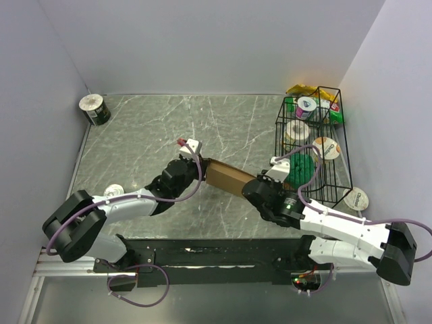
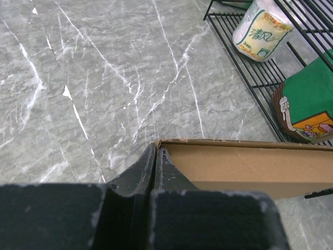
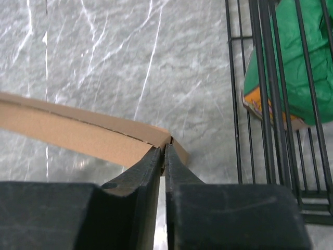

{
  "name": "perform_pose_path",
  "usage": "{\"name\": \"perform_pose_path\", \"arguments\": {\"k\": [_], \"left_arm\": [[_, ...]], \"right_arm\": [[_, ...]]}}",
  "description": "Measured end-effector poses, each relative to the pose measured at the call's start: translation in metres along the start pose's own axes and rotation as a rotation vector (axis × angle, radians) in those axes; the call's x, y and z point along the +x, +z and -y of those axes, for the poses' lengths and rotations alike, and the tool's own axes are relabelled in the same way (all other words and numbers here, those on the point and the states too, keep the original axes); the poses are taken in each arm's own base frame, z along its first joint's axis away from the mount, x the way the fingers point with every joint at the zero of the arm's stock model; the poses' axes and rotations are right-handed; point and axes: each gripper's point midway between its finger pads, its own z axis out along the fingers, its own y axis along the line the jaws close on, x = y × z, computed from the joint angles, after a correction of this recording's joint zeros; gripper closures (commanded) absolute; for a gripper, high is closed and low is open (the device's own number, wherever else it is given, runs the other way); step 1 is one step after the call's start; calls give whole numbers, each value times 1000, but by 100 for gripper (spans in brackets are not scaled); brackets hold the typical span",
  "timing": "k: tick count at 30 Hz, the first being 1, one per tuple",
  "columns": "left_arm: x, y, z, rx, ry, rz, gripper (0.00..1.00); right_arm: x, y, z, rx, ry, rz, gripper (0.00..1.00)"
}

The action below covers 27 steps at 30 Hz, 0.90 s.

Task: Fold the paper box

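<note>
Two grippers have the paper box between them, one at each end, so you are in the middle of the job rather than at its start or finish. The box lies slantwise over the near half of the counter, its right end close to the near-left corner of the wire basket but apart from it. It does not rest on the counter but hangs above it, held by the two grippers.

Your left gripper is clenched on the box's left end, fingers pressed together with the cardboard corner caught at their tips. Your right gripper pinches the right end the same way. Only a thin slit shows between its fingers, and the cardboard edge sits right at the tips, so that hold looks slight.

As for what is done: the cardboard is no longer a spread-out flat sheet. From above it reads as a narrow brown strip, and the left wrist view shows a long wall standing above an inner face, as if at least one long side has been folded up. That much seems in hand.

What is left, by my reckoning: the shape looks shallow and not squared up, and no closed end or tucked flap shows in any view. The far side of the box is hidden, so judge that part yourself before you count it finished.
</note>
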Motion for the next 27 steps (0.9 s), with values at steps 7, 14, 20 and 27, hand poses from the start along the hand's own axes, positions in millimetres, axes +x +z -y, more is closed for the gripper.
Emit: {"name": "perform_pose_path", "arguments": {"k": [7,14,20,27], "left_arm": [[0,7,6,6,38,-27,99],[-1,13,7,4,83,-43,99],[-2,15,7,4,109,-44,99],[-1,14,9,36,156,-42,99]], "right_arm": [[4,-12,10,-13,2,-52,56],[5,-24,26,-28,-47,-91,28],[-2,-40,20,-161,-114,-108,24],[-14,-55,8,-313,-284,-101,18]]}}
